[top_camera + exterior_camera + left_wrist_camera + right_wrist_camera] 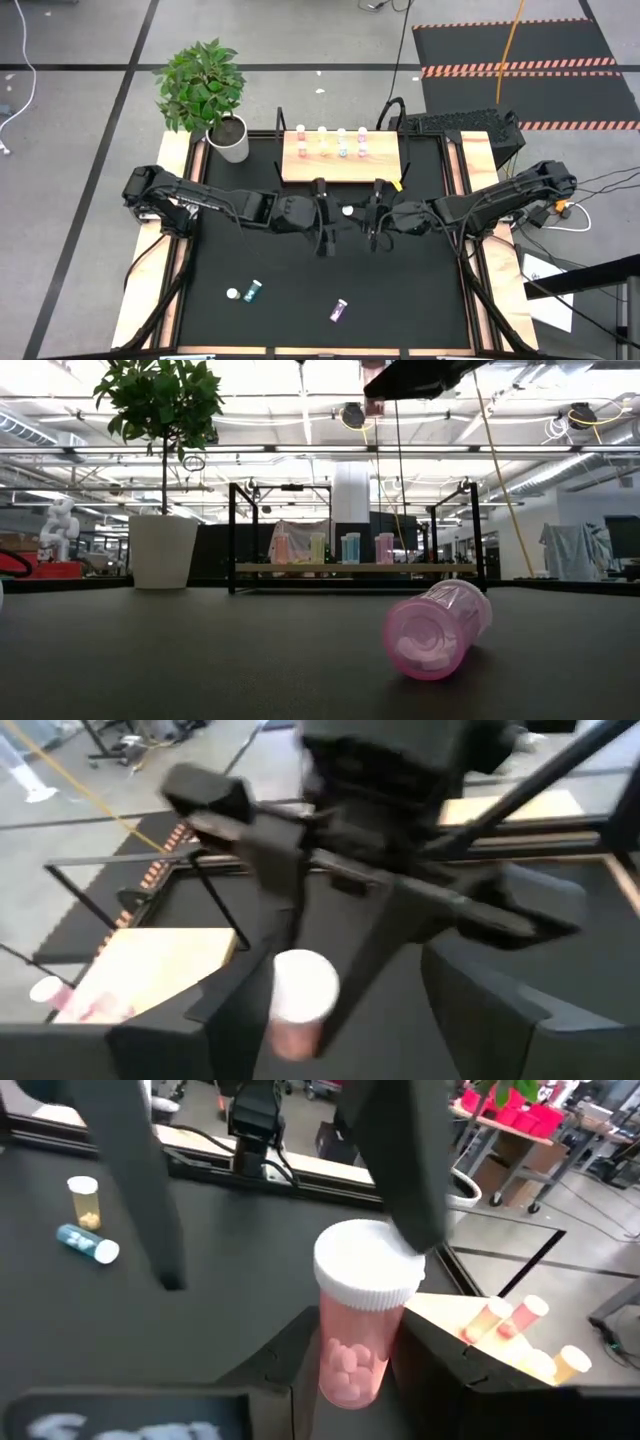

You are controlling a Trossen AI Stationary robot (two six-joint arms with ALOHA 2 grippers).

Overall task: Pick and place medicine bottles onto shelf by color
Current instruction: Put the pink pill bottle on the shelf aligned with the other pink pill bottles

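A pink medicine bottle [350, 1330] with a white cap [347, 210] hangs above the table's middle, just in front of the shelf [340, 165]. My right gripper [350, 1375] is shut on it. My left gripper [330, 1040] faces it from the table's left and is open, one finger on either side of the bottle [298, 1005]. Several bottles [332, 142] stand on the tan shelf. A teal bottle [254, 290] lies on the mat beside a standing yellow one [84, 1200]. A purple bottle [440, 628] lies near the front edge. My right gripper pinches the pink bottle's body [345, 1345] just under the cap between its two fingers. They come level from the table's right. The bottle stands upright, cap up, lifted clear of the table. My left gripper has one finger [405, 1190] close by the cap's rim; I cannot tell whether it touches.
A white plant pot [230, 140] with a green plant stands at the far left corner, next to the shelf's black frame post [232, 535]. Wooden rails [150, 280] edge the black mat on both sides. Open mat lies between the loose bottles and the arms.
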